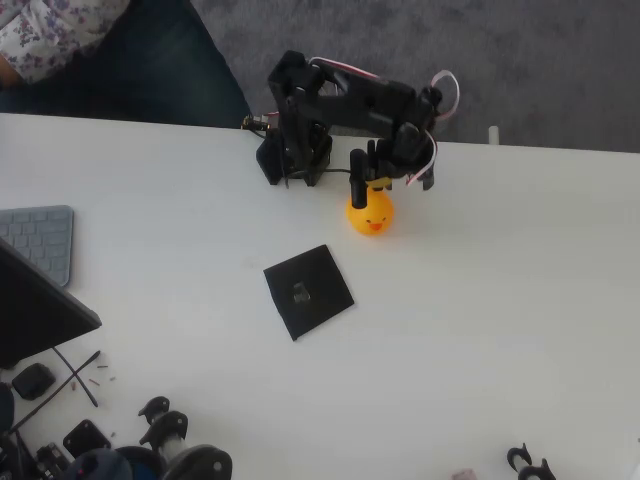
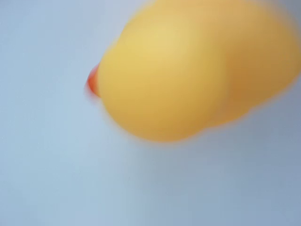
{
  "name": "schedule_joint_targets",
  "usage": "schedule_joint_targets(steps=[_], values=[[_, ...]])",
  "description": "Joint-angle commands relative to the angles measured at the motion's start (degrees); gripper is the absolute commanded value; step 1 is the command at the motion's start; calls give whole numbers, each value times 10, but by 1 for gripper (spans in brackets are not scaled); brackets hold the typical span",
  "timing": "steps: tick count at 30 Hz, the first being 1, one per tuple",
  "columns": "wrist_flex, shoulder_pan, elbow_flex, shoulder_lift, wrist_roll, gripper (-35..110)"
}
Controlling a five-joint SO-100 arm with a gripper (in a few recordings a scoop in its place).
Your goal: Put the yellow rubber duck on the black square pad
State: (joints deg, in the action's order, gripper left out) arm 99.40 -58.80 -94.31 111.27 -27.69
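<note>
The yellow rubber duck (image 1: 372, 216) sits on the white table just below the arm's base, its orange beak facing the bottom of the overhead view. My black gripper (image 1: 367, 188) hangs right over the duck's rear, with its two dark fingers reaching down near the body. Whether they hold the duck at all, and how firmly, is unclear. In the wrist view the duck (image 2: 188, 70) is a large blurred yellow shape very close to the camera, beak tip at the left. The black square pad (image 1: 308, 291), with a grey mark at its centre, lies flat a short way down-left of the duck.
A grey keyboard (image 1: 36, 240) and a dark slanted panel (image 1: 40, 310) occupy the left edge. Small black parts (image 1: 165, 440) lie at the bottom left, and black clips (image 1: 530, 462) at the bottom right. A person (image 1: 60, 40) sits beyond the table's far edge.
</note>
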Motion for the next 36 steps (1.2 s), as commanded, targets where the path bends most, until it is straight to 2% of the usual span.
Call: schedule_joint_targets(steps=[1,8,15,25,36], values=[[13,1,33,28,-10,26],[6,2,-86,25,-11,26],[7,3,-101,25,-43,26],[10,158,-104,24,-152,25],[1,159,-187,-6,-161,25]])
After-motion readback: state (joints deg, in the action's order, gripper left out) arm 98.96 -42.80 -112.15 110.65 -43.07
